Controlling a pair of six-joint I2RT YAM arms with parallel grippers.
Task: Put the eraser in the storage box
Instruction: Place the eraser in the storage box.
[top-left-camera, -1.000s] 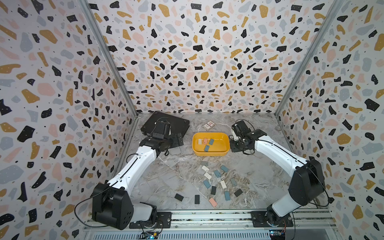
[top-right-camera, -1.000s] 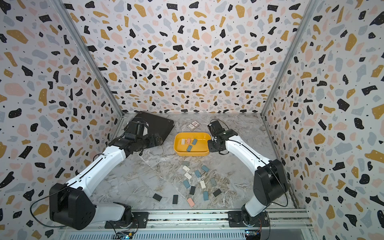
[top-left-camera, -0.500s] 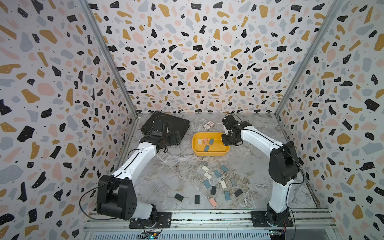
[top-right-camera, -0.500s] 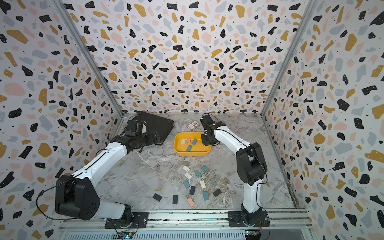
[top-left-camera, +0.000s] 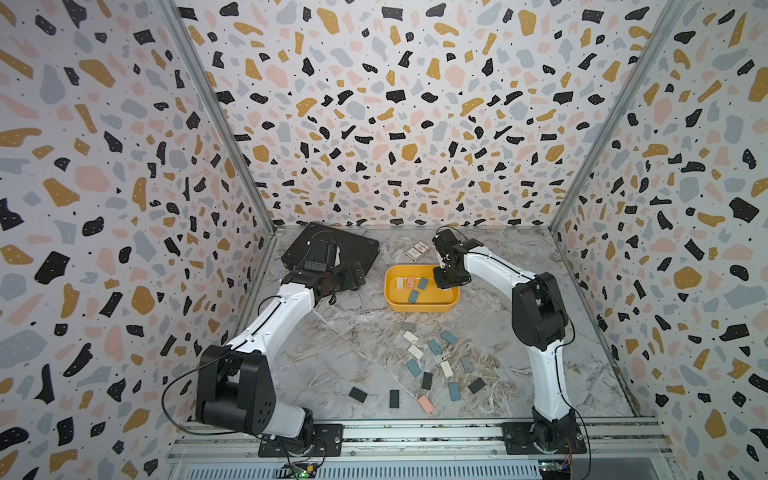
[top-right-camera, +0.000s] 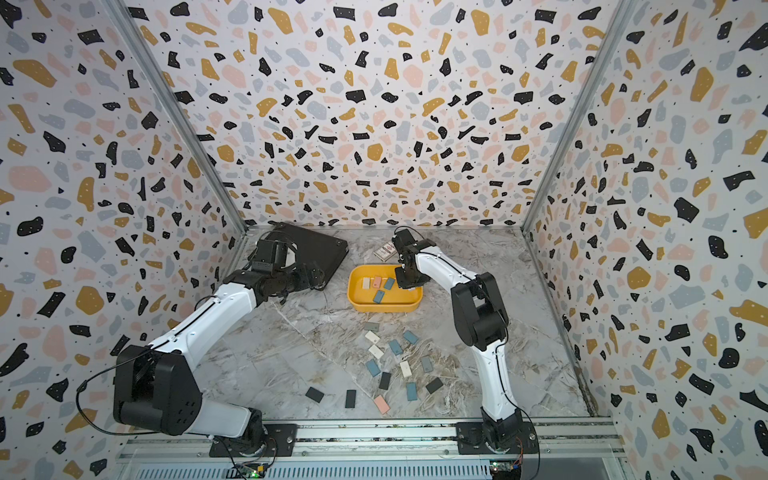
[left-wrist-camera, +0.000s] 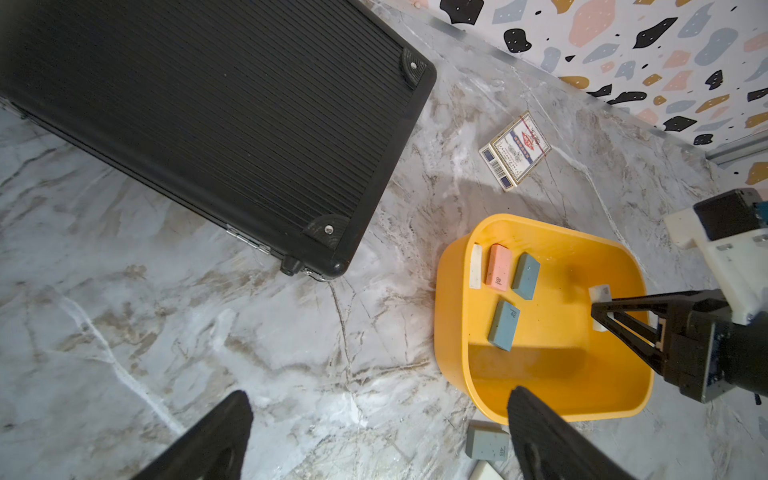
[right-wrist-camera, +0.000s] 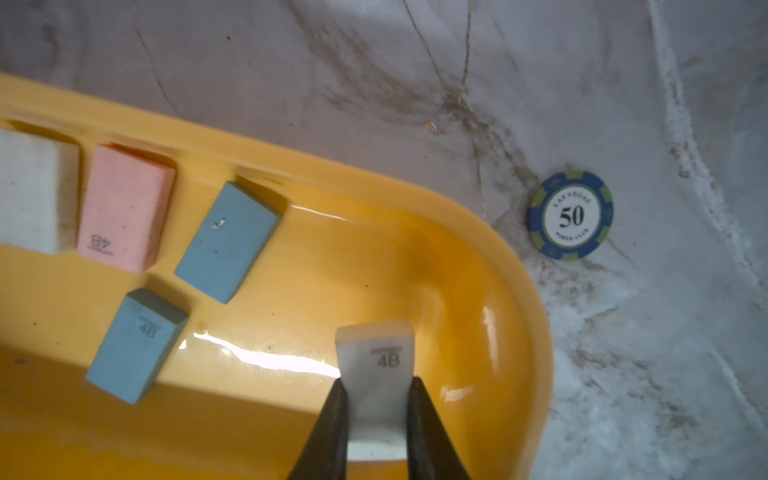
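- Change: the right gripper (right-wrist-camera: 376, 384) has swung in from outside the right wall of the yellow tray (top-left-camera: 419, 308) and now sits over the tray's right end, inside the rim.
- Its jaws are clamped on a white eraser (right-wrist-camera: 374, 357) marked 4B. It is pinched at one end, with the other end sticking out past the fingertips. The grip is unchanged over the last second.
- The held eraser hangs over bare tray floor near the right wall. It looks clear of the floor, but the height isn't readable.
- Already in the tray, toward its left end, are another white one, a pink eraser (right-wrist-camera: 124, 208) and two blue erasers (right-wrist-camera: 226, 241). They lie flat, well apart from the held one.
- The left gripper (left-wrist-camera: 380, 399) is spread wide and empty, over the table (left-wrist-camera: 208, 332) left of the tray, by the black case (left-wrist-camera: 208, 124). It has barely shifted.
- Loose erasers (top-left-camera: 432, 361) lie on the table on the near side of the tray. A poker chip (right-wrist-camera: 570, 215) sits just outside the tray's rounded corner.
- Meaning: the carry is done and this eraser is at the release point. Next step is opening the jaws. The landing spot is free, so risk looks low beyond a bounce off the wall.
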